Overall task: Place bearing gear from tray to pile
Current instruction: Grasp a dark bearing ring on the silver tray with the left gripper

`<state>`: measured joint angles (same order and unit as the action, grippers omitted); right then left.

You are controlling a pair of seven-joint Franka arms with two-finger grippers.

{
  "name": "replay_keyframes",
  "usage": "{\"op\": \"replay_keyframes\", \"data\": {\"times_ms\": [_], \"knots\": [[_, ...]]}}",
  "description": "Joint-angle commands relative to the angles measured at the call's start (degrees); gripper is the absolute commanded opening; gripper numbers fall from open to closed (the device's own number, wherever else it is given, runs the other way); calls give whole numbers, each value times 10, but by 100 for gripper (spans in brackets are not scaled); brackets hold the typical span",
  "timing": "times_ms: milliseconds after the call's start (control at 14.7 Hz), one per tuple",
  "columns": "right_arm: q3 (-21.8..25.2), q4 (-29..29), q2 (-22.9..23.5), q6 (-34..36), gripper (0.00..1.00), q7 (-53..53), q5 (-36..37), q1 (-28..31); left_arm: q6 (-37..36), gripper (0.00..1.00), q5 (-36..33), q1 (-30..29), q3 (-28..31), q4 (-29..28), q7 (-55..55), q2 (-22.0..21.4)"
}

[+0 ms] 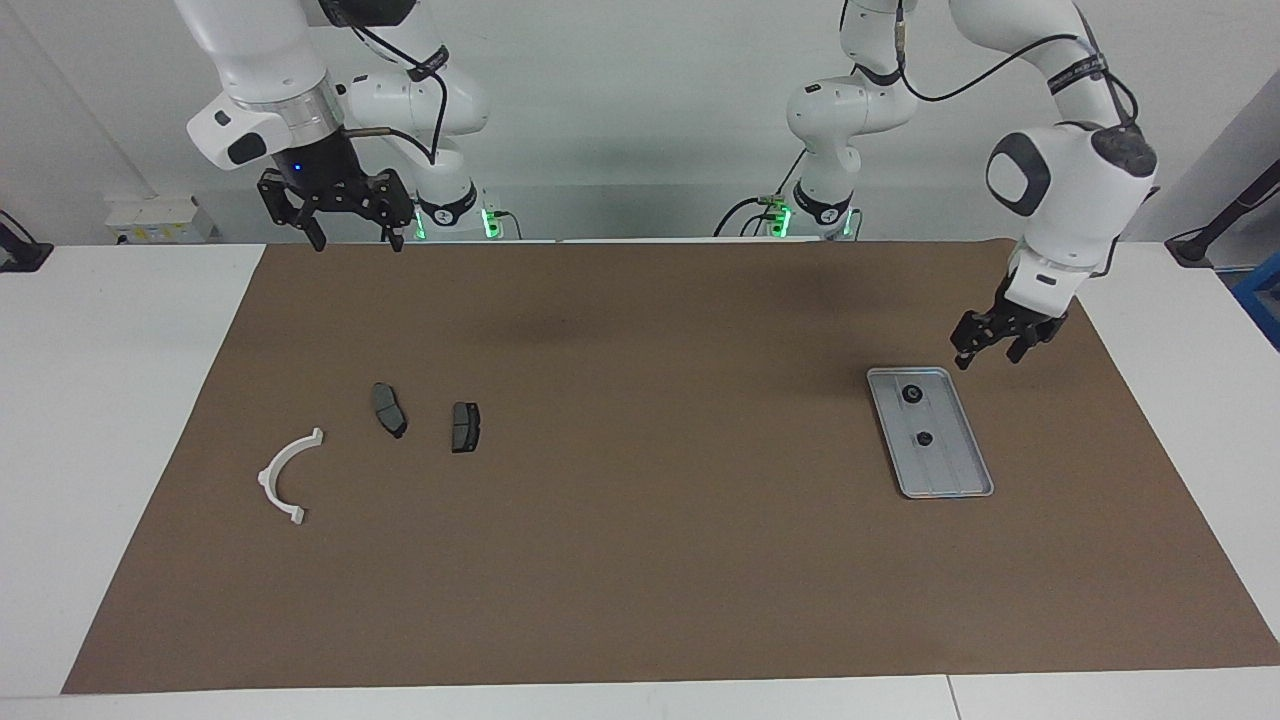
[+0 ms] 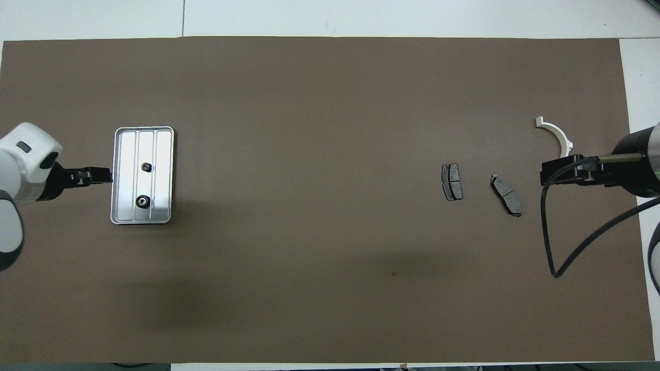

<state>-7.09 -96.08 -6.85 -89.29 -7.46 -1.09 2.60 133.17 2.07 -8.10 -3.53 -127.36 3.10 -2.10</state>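
Tray [image 1: 932, 478]: ridged metal, on the brown mat [image 1: 640, 560] at the left arm's end; holds two bearing gears [image 1: 912, 394], [image 1: 924, 438].
Pile: white half-ring bracket [image 1: 286, 478] and two brake pads [image 1: 388, 408], [image 1: 466, 427], at the right arm's end.
Left gripper [image 1: 990, 352]: raised near the tray's edge, fingers spread, empty. The overhead view hides its height.
Right gripper [image 1: 358, 240]: raised, waiting, fingers spread.
No legible writing.

Two bearing gears [image 1: 917, 415] lie in the tray [image 1: 955, 475] at the left arm's end — pile [image 1: 385, 440] at the right arm's.
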Motion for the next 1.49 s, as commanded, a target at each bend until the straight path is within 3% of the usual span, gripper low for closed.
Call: {"op": "replay_keyframes", "data": {"times_ms": [0,611,1425], "knots": [[0,-8,-9,2,100,2,-11,5,58,100,-3,7,-2,-53,5,-12],[1,-16,-11,1,100,-4,-12,6,90,100,-3,32,-2,-54,-26,47],[1,-24,-15,-3,100,1,-12,14,90,100,-2,36,-2,-82,-29,56]]}}
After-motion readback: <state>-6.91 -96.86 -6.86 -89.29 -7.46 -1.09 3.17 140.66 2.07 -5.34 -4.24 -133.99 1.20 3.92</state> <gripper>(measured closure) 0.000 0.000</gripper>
